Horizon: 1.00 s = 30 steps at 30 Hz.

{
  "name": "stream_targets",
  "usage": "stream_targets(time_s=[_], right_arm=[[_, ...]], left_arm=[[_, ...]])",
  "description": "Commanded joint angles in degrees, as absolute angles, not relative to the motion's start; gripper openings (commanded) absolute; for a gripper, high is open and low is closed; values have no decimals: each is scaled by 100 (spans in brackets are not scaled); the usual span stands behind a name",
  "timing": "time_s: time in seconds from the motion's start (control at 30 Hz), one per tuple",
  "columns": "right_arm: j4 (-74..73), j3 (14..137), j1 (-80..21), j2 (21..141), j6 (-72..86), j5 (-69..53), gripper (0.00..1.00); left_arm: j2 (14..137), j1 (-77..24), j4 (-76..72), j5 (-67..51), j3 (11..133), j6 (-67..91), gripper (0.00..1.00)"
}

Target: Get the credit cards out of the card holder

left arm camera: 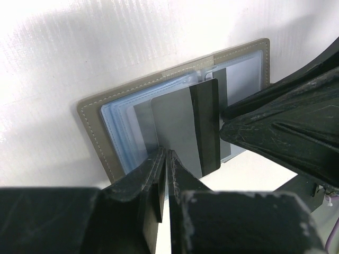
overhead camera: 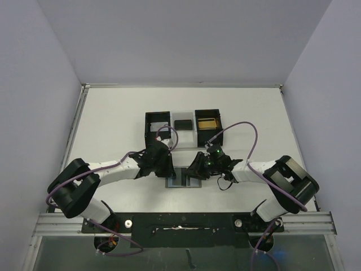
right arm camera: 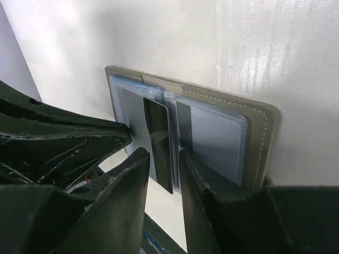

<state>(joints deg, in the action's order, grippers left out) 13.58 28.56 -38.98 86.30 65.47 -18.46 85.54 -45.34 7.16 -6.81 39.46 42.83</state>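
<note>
While the card holder [overhead camera: 184, 180] lay open on the table [overhead camera: 113, 124], the left gripper [left arm camera: 165, 154] pinched a corner of a thin, stiff, likely slick credit card [left arm camera: 180, 132] whose free edge the open right gripper [right arm camera: 161, 153] straddled.

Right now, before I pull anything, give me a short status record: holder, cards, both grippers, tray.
card holder: lying open on the table, pockets facing up
loose card: grey with a dark stripe, standing partly out near the fold
pocketed card: pale, inside a clear pocket
left gripper: shut on the loose card's near edge
right gripper: jaws apart, one on each side of the loose card
tray: black, at the back, apart from the holder
</note>
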Motion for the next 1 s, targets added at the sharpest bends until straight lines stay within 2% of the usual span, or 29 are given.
stream_targets(time_s=[0.0,0.27,0.47,0.53,0.73,0.97], right_arm=[[1262,3055,-3968,8784,6497,-1766,31],[1571,3088,-4008,8956,6563,-1920,31],[2634,2817,-4000,8991,6808,-2253,29],[2869,2751,-3998,9004,6892,-2298,24],[2724,2738,-3929,8857,6816,-2234,0],[2325,2544,-3628,8430,6573,-2247,0]], left_arm=[[8517,-4562,842,-468,3789,4299,7],[8571,-4562,447,-538,3213,4635,6],[8569,-4562,238,-584,3003,4761,5],[8562,-4562,212,-594,2991,4779,5],[8480,-4562,247,-526,3029,4781,5],[8376,-4561,272,-478,3032,4759,5]])
